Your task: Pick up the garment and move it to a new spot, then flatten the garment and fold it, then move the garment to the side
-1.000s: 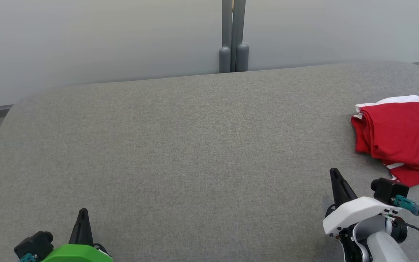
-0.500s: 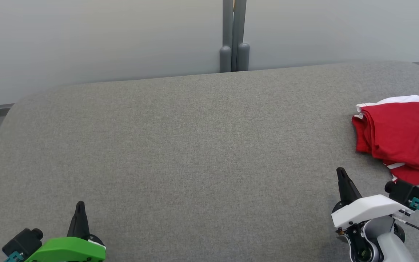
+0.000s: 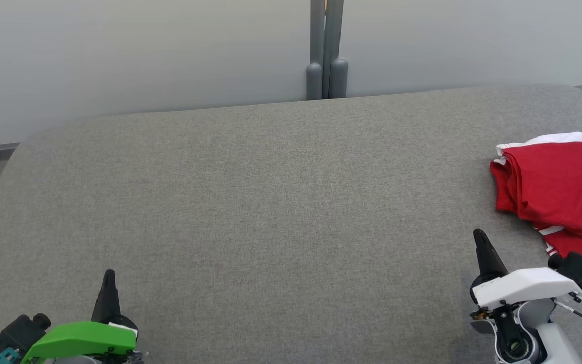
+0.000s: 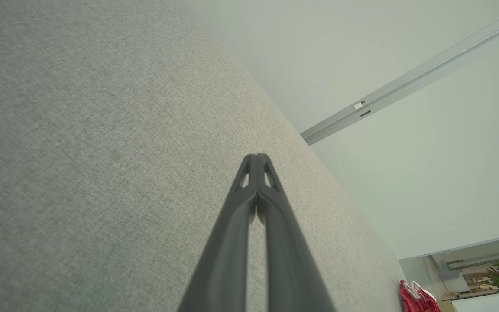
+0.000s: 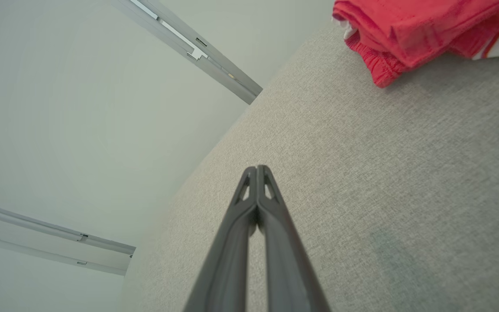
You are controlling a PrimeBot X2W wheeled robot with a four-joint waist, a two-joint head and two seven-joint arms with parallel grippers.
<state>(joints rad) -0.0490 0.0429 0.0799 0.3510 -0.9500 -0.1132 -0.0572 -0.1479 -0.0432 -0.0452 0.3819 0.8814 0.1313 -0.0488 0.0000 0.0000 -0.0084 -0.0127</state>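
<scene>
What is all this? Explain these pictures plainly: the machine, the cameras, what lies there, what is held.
A two-armed wheeled robot. The wide picture comes from its head camera, looking down on a grey padded surface. Its left hand shows at lower left, its right hand at lower right. The other two pictures come from wrist cameras, each looking along that hand's two dark fingers. Both hands are shut, holding nothing. A folded red garment lies on the surface's right side, untouched.

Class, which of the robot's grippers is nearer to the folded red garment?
Right. The right gripper sits just short of the red garment; the left gripper is far off, across the grey surface.
</scene>
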